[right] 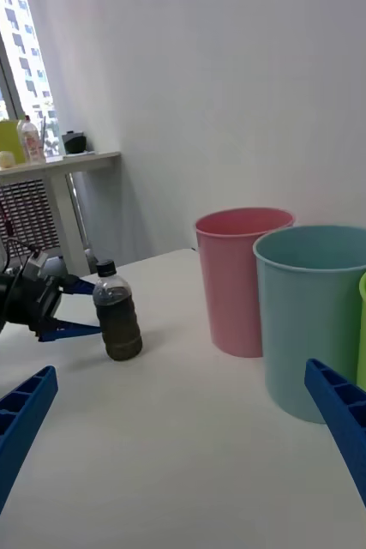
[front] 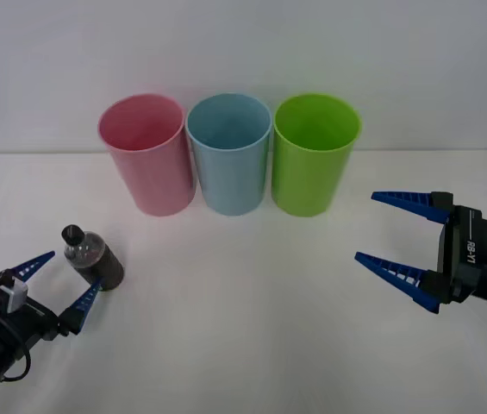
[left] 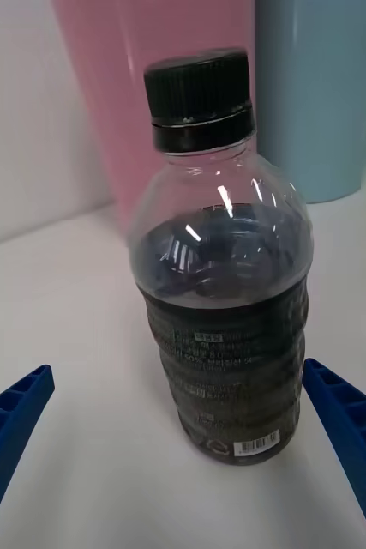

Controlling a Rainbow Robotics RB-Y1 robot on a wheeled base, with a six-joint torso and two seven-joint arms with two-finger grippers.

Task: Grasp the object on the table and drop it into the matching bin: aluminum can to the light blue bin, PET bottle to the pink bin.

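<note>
A small clear PET bottle (front: 93,256) with dark brown contents and a black cap stands upright on the white table (front: 243,345) at the front left. My left gripper (front: 58,283) is open just in front of it, one blue finger on each side, not touching. In the left wrist view the bottle (left: 221,283) rises close between the two fingers. The pink bin (front: 146,152) stands behind the bottle, with the light blue bin (front: 229,151) beside it. My right gripper (front: 402,240) hangs open at the right, far from the bottle (right: 117,313).
A green cup (front: 314,152) stands right of the light blue bin; the three cups form a tight row at the back. In the right wrist view, a side table (right: 50,167) with small items stands by a window beyond the white table.
</note>
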